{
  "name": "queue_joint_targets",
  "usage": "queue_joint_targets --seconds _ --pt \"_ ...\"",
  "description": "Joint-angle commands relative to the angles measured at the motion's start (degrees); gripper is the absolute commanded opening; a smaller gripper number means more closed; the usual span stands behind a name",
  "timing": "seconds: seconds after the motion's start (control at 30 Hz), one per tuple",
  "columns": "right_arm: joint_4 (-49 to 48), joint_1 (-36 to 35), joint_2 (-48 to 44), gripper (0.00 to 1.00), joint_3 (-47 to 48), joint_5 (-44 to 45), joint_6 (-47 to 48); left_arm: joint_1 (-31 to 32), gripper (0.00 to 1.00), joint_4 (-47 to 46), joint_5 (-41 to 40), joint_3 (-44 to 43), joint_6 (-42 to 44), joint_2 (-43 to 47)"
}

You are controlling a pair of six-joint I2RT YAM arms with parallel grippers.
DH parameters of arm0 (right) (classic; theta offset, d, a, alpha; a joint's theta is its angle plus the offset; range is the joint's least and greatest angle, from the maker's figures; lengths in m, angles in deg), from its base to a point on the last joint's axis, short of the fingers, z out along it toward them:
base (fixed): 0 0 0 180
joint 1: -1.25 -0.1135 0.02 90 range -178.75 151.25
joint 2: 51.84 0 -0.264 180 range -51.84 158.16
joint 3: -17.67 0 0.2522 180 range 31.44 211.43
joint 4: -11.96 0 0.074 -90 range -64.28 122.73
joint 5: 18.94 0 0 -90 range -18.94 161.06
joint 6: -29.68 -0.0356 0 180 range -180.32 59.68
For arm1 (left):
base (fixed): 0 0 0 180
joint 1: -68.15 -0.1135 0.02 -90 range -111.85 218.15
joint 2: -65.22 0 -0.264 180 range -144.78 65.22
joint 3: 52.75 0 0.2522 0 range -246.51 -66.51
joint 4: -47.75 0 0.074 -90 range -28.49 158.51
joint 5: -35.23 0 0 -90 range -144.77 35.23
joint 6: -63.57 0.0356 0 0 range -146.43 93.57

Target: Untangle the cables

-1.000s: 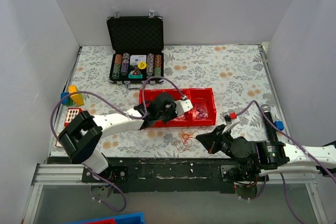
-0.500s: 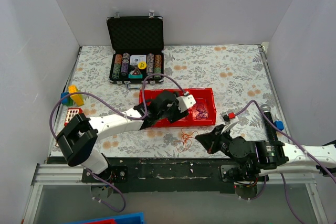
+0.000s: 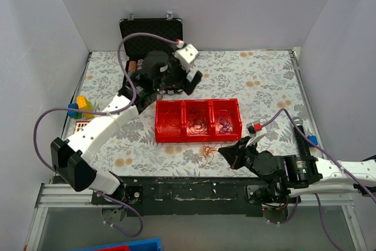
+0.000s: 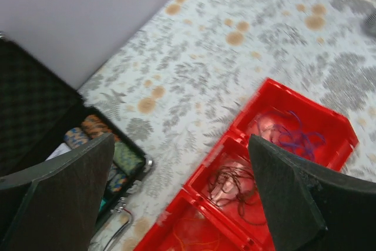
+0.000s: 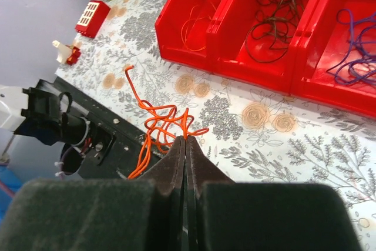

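Top view: left hand (image 3: 189, 79) has lifted off the red three-compartment plastic tray (image 3: 176, 139) and now hangs over the open black chip case (image 3: 151, 36), fingers gone from shut to wide. Tray holds faint orange strands (image 3: 170, 123) left, dark wire coil (image 3: 198, 124) middle, purple wire (image 3: 225, 124) right.
Left wrist: fingers wide, nothing between.
Right wrist: right hand (image 5: 183, 143) pinched shut on thin coppery-orange cable tangle (image 5: 158, 119), held well above the table (image 5: 276, 145) just before the tray.
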Motion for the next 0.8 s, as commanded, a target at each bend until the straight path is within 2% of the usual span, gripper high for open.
queue_joint_targets --seconds 0.0,0.07,0.13,0.17,0.23,0.27,0.37,0.47,0.6,0.77 --pt "-4.73 -0.19 4.91 0.01 5.26 5.68 4.81 -7.25 0.98 7.86 -2.80 -8.60 -9.53 0.49" --pt "-6.04 0.51 8.95 0.01 8.33 7.27 8.40 -11.02 0.98 13.92 -3.51 -14.92 -12.08 -2.23" --pt "-8.67 4.71 14.04 0.01 11.76 4.40 12.80 -14.45 0.98 21.56 -2.81 -21.60 -14.55 -5.75" --pt "-9.64 8.73 17.20 0.01 13.51 -0.93 14.65 -15.78 0.98 26.30 -2.46 -24.94 -15.17 -8.03" --pt "-12.19 22.15 22.92 0.01 16.85 -14.01 16.77 -17.89 0.98 33.34 -3.16 -30.57 -16.14 -11.37" --pt "-14.20 25.01 26.08 0.01 17.83 -17.91 18.08 -19.03 0.98 34.94 -2.99 -31.21 -16.75 -11.82" --pt "-15.81 29.68 35.31 0.01 24.58 -23.47 22.22 -23.16 0.98 31.55 0.44 -26.05 -16.67 -6.58" --pt "-15.80 33.29 45.68 0.01 31.44 -29.63 24.59 -24.31 0.98 27.94 0.01 -19.37 -15.35 -1.39" --pt "-14.05 34.88 56.23 0.01 38.65 -31.92 26.01 -24.75 0.98 23.63 -0.88 -13.12 -14.12 4.94" --pt "-12.03 35.32 64.77 0.01 44.37 -31.92 26.27 -24.75 0.98 20.90 -0.52 -8.89 -13.24 9.00"
